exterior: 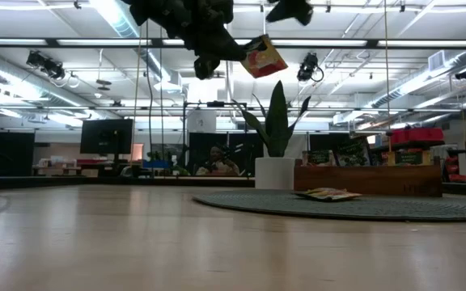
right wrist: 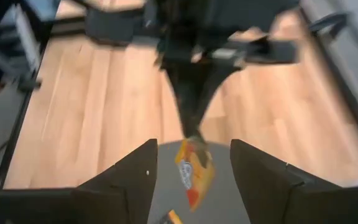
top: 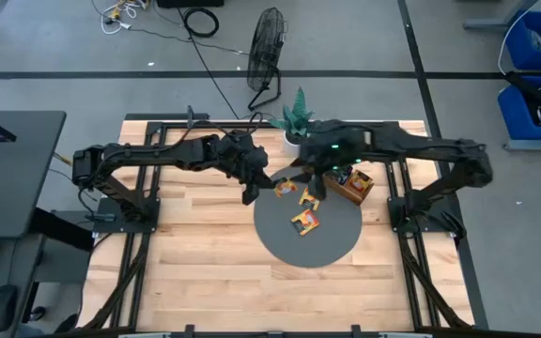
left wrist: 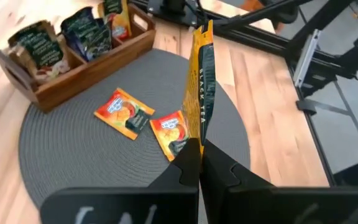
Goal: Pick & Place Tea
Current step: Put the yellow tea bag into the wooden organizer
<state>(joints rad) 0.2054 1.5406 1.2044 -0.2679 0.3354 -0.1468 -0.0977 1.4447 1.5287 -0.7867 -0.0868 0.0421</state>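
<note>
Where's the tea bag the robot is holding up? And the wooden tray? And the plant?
held tea sachet (left wrist: 202, 81): left wrist view, on its edge above the fingers.
wooden tray (left wrist: 89, 71): left wrist view, on its side wall.
plant (exterior: 277, 113): low view, on a leaf.

The dark left arm reaches inward above the table centre; its left gripper (left wrist: 199, 163) is raised, fingers clamped together. The dark right arm extends opposite; its right gripper (right wrist: 193, 167) faces the left, fingers spread apart.

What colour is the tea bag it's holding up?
Orange-yellow with red, on the tea bag in the left hand; clearest in the low view.
</note>
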